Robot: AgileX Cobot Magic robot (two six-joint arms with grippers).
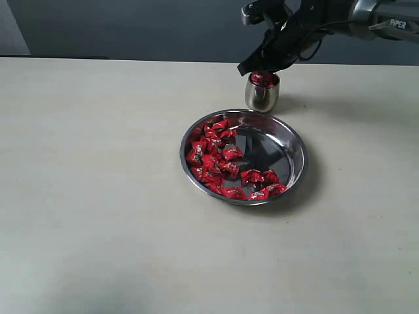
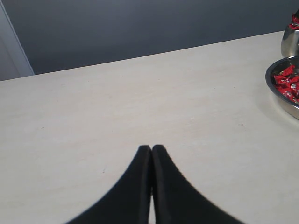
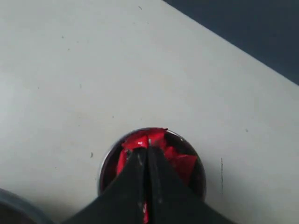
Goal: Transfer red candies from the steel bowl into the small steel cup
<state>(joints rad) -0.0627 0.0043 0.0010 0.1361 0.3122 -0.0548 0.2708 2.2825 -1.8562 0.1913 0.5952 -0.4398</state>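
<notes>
- Left claw (image 2: pixel 152 148) had two matte black fingers (image 2: pixel 131 191), broad at the base and curving to slim rounded tips.
- Right claw (image 3: pixel 148 150) had the same black tapered fingers (image 3: pixel 128 186), with faint pale scuffs near the tips.
- Behind the right claw, a silver-grey link (image 1: pixel 383 16) bore white "PIPER" lettering (image 1: pixel 398 23).
- A thin black cable (image 1: pixel 317 40) ran between link and claw.

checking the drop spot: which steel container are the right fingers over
The small steel cup, the narrow one beyond the wide shallow steel bowl; the right fingers hang over its mouth.
</notes>
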